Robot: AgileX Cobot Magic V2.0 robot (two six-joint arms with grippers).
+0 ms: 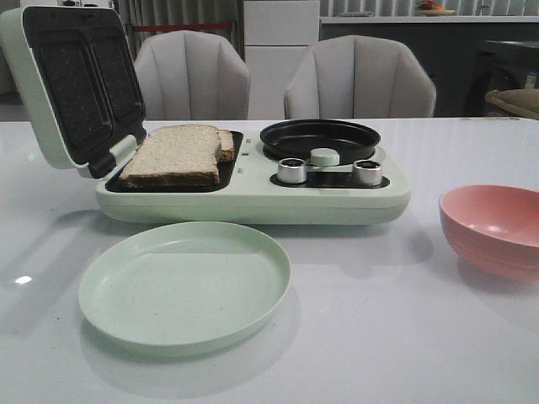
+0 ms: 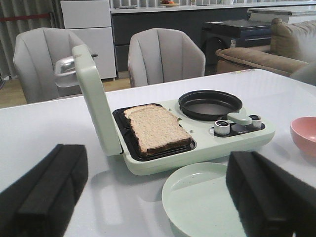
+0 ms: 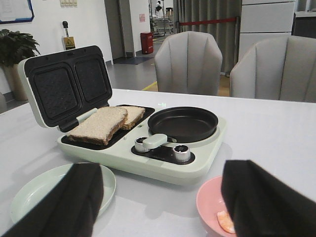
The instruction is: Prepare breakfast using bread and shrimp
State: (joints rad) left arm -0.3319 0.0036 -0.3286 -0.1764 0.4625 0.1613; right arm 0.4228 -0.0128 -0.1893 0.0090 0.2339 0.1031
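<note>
Both slices of bread (image 1: 178,154) lie in the open sandwich press (image 1: 76,84), apparently ready for toasting, while the left gripper (image 2: 148,197) and right gripper (image 3: 158,202) hang spread and empty, with what looks like shrimp (image 3: 225,222) waiting in the pink bowl (image 3: 210,205).

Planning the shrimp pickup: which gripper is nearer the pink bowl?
Right. The right gripper hangs back on the pink bowl's side; the left gripper is off on the green plate's side.

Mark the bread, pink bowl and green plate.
bread (image 1: 173,154), front view, top slice's face.
pink bowl (image 1: 484,220), front view, inner wall.
green plate (image 1: 181,286), front view, bare centre.
</note>
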